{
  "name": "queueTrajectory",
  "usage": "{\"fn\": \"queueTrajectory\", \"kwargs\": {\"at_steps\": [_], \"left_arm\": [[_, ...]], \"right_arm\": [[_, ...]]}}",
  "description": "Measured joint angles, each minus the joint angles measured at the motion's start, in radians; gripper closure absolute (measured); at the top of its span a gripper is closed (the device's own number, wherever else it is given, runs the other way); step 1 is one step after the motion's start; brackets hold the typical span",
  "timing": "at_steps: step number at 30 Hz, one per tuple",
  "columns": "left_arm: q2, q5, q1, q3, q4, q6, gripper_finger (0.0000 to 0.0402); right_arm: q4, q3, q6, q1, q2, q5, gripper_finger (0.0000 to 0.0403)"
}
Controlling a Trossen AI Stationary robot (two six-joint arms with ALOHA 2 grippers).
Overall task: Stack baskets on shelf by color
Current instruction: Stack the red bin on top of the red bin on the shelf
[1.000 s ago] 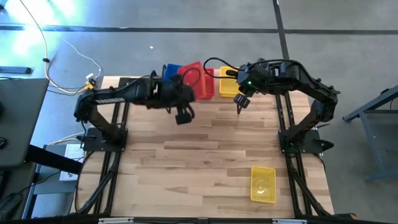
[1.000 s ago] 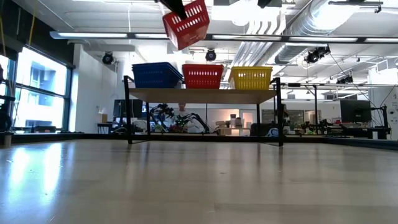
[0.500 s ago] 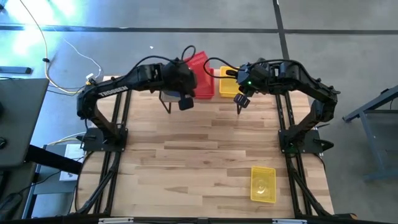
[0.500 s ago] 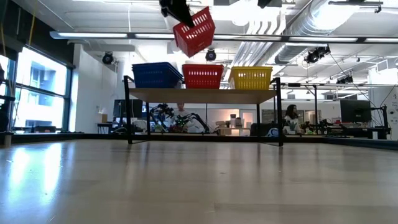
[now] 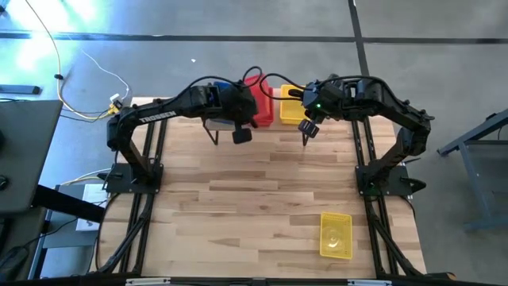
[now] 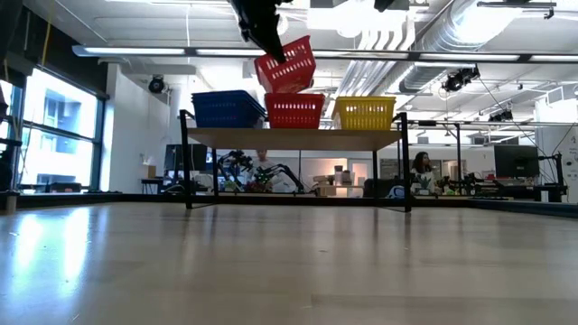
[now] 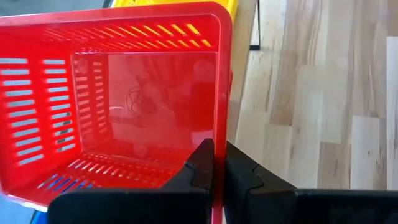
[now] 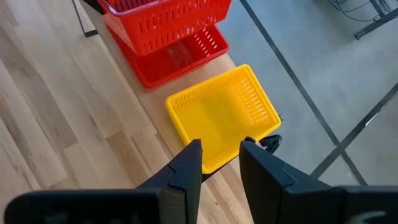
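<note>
My left gripper [image 7: 219, 171] is shut on a red basket [image 6: 287, 65] that hangs tilted just above the red stack [image 6: 293, 110] on the shelf [image 6: 293, 138]. A blue stack [image 6: 226, 108] stands to the left of the red stack and a yellow stack [image 6: 366, 113] to its right. One more yellow basket [image 5: 335, 235] lies flat on the tabletop near the near right corner. My right gripper [image 8: 219, 163] is open and hovers over the near side of the shelf's yellow basket [image 8: 221, 118], touching nothing. My left gripper pinches one side wall [image 7: 219, 140] of the red basket, about midway along it, with one finger [image 7: 202, 165] inside the basket and the other outside. The fingers come from above, pointing down. The basket is lifted clear and hangs tilted below them.
The shelf stands along the table's far edge on thin black legs [image 6: 187, 171]. Bare wooden tabletop [image 5: 254, 199] spreads between the shelf and the near edge. Both arm bases stand at the table's left and right sides. People show far off in the room behind.
My left gripper has carried the red basket toward the far edge and a little right, lowering it until it hangs just over the shelf's red stack. The basket stays tilted in the hold.
</note>
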Motion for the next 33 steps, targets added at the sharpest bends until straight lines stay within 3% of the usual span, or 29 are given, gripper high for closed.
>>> {"fn": "queueTrajectory", "kwargs": {"at_steps": [26,33], "left_arm": [[0.065,-0.001,0.002,-0.001,-0.012,0.027,0.0396],[0.065,-0.081,0.000,-0.001,-0.013,0.068,0.0372]], "right_arm": [[0.000,0.000,0.000,0.000,0.000,-0.017,0.0308],[0.000,0.000,-0.001,0.000,0.000,-0.017,0.0308]]}}
